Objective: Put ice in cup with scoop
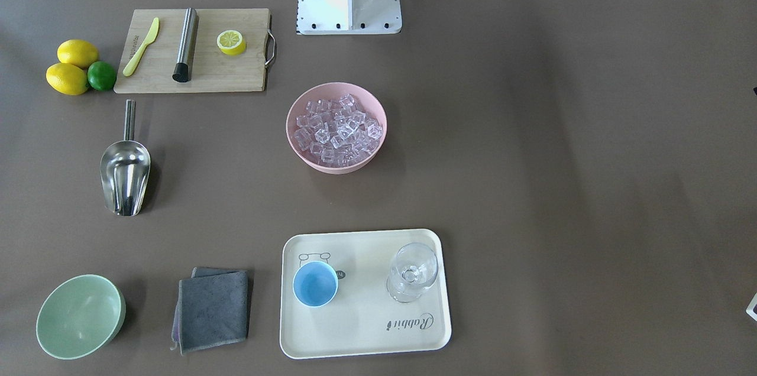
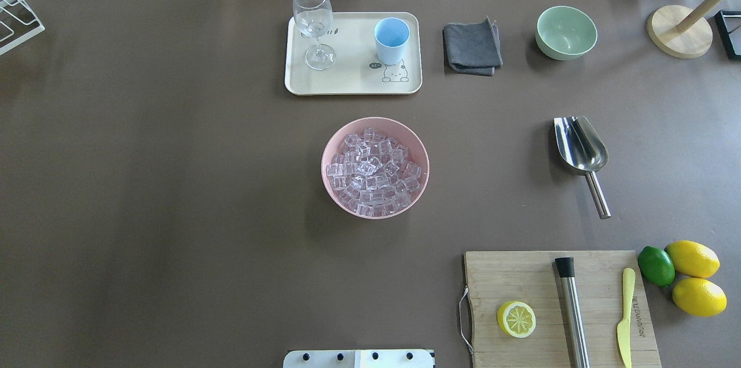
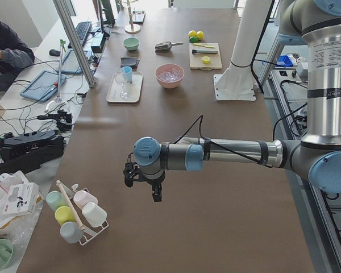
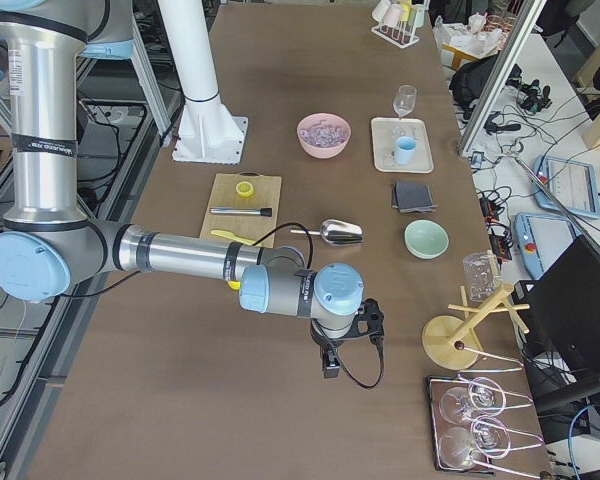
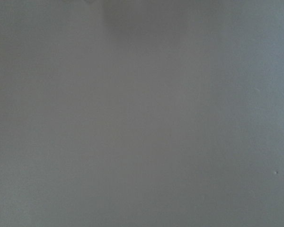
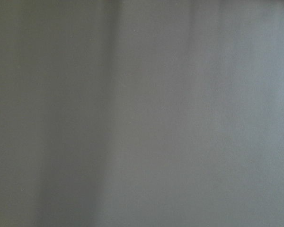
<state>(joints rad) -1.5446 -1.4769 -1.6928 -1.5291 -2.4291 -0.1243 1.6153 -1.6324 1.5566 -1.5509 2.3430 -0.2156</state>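
Two arms hang low over the table (image 2: 173, 183) near its opposite ends, well apart from the task's things. The left gripper (image 3: 142, 183) shows only in the left side view and the right gripper (image 4: 342, 345) only in the right side view, so I cannot tell whether either claw is wide or narrow. Both wrist cameras show only blank brown tabletop. On the robot's right a wooden cutting board (image 2: 532, 281) carries a lemon half (image 2: 516, 319), a steel cylinder (image 2: 573, 316) with a black end and a yellow knife (image 2: 624, 316). Two lemons (image 2: 693, 258) and a lime (image 2: 656, 265) sit touching just beside the board. A folded grey cloth (image 2: 472, 44) lies between the cream tray (image 2: 347, 83) and a pale green bowl (image 2: 565, 32) along the far side. The ice (image 2: 373, 171) is heaped in a pink bowl (image 2: 325, 168) at the middle of the table. The tray, beyond that bowl, holds the cup (image 2: 391, 39) upright with its blue inside showing, and a clear stemmed glass (image 2: 313, 15) stands apart from it on the same tray. The scoop (image 2: 580, 148) lies on the table on the robot's right, between the cutting board and the green bowl and well apart from the pink bowl. Its trough faces up. Its long axis runs nearly straight away from the robot, with the mouth toward the far side and the handle (image 2: 597, 197) toward the board.
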